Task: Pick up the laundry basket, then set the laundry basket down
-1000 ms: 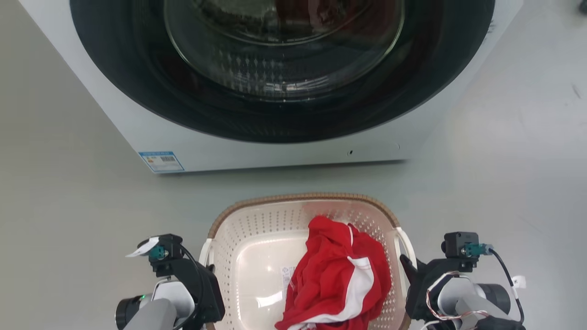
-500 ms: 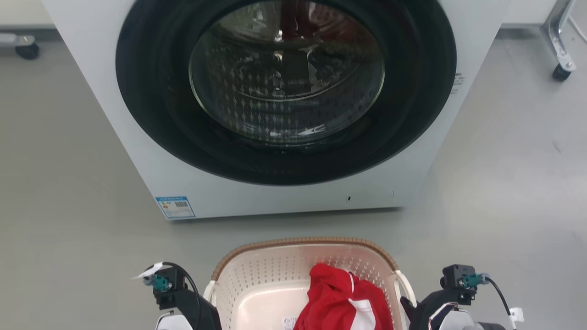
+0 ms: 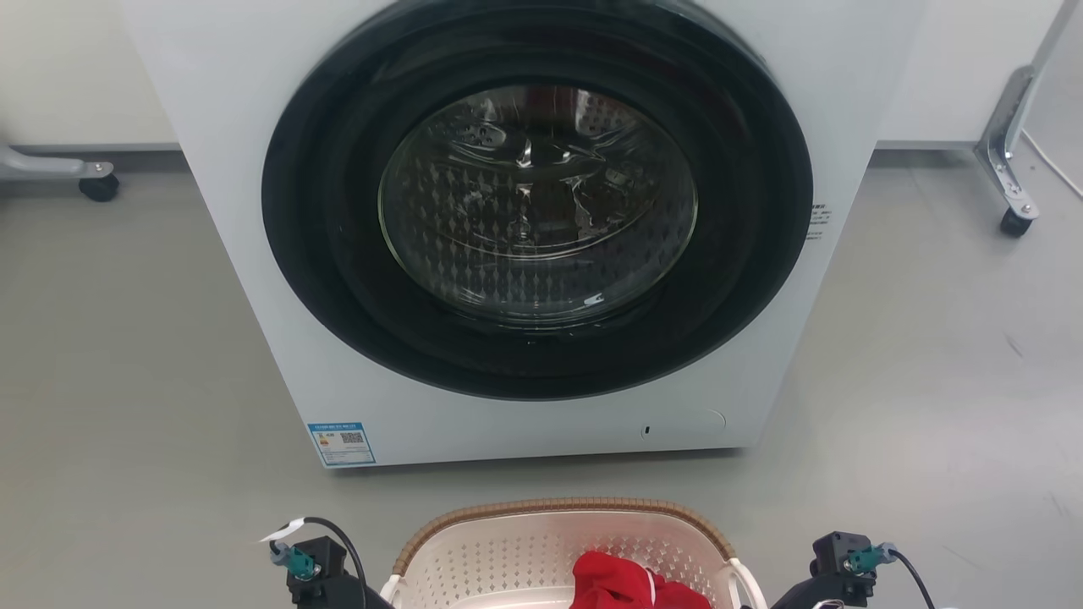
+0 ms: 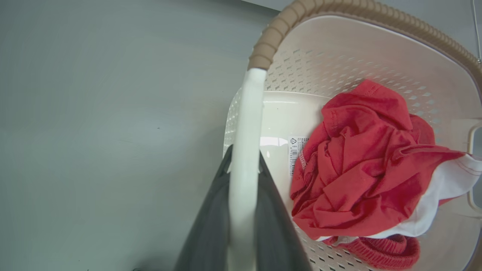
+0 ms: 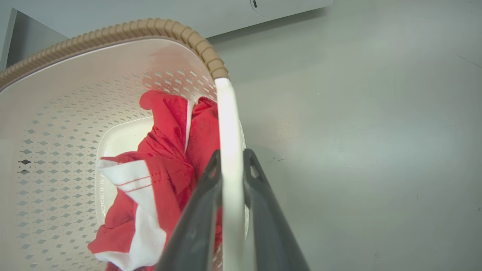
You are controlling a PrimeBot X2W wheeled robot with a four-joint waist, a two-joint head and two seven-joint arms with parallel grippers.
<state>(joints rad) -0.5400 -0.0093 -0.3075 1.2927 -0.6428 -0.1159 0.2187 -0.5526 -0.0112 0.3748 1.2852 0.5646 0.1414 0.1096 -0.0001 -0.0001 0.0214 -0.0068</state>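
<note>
White front-load washer (image 3: 254, 254) with dark round glass door, standing on the grey floor (image 3: 931, 381). In front of it, at the head view's bottom centre: rounded-rectangular cream plastic laundry basket (image 3: 558, 506) with perforated walls and a brown woven-look rim. Crumpled red garment with white trim (image 4: 361, 165) lies inside. Left tool (image 4: 244, 152) is clamped on the basket's left white handle (image 4: 250, 105), right tool (image 5: 231, 154) on its right white handle (image 5: 226, 113). Whether the basket is touching the floor or off it, cannot tell.

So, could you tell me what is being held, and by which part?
The laundry basket: left gripper shut on its left white handle, right gripper on the right handle.
</note>
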